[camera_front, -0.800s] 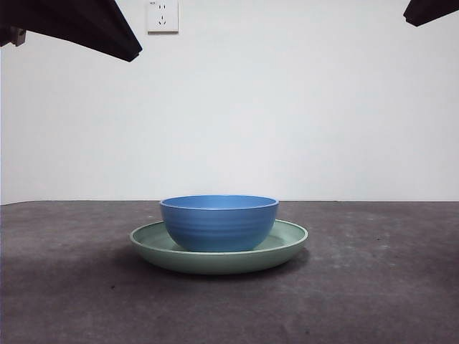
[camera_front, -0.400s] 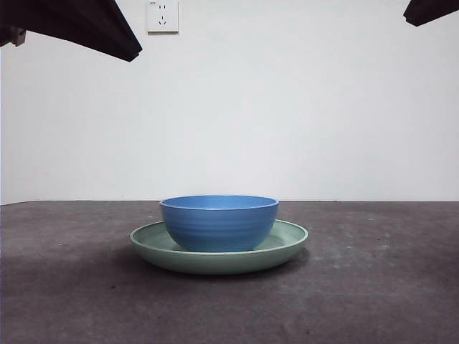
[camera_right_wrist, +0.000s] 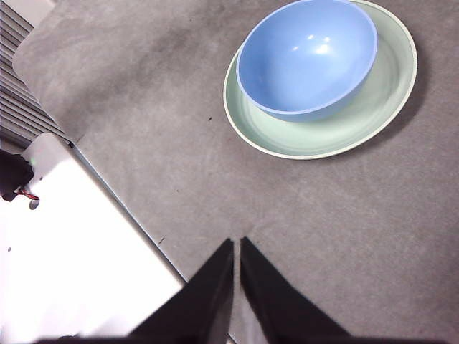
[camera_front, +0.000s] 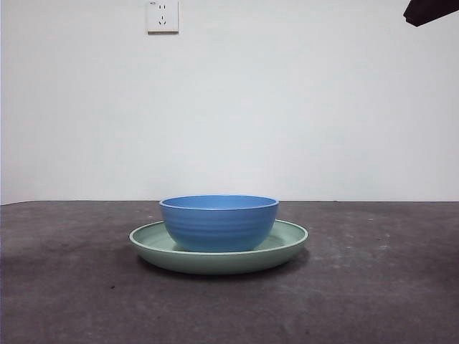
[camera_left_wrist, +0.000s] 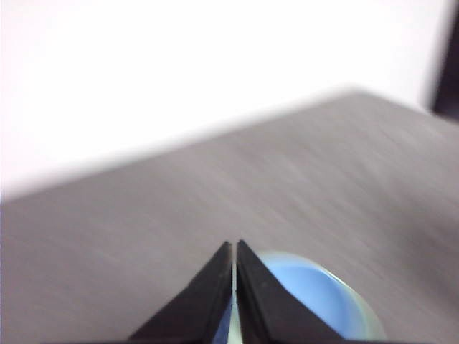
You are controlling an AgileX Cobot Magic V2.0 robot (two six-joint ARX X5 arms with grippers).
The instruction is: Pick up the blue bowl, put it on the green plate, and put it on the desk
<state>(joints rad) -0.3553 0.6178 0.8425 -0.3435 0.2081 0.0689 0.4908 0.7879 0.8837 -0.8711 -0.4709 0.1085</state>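
The blue bowl [camera_front: 219, 222] sits upright inside the green plate [camera_front: 287, 244], and the plate rests on the desk [camera_front: 72, 301] near the middle. The right wrist view looks down on the same bowl [camera_right_wrist: 307, 59] and plate [camera_right_wrist: 380, 93] from a distance. My right gripper [camera_right_wrist: 237, 244] hangs shut and empty well away from them over the desk; a black tip of an arm [camera_front: 429, 10] shows at a top corner of the front view. My left gripper [camera_left_wrist: 234, 247] is shut and empty, high above the bowl [camera_left_wrist: 308, 301], in a blurred view.
A white wall with a socket [camera_front: 162, 16] stands behind the desk. In the right wrist view a white box-like unit [camera_right_wrist: 72, 258] and a ribbed panel [camera_right_wrist: 21, 79] lie beyond the desk's edge.
The dark arm that filled the upper left corner of the front view has left that view. Bowl and plate have not moved.
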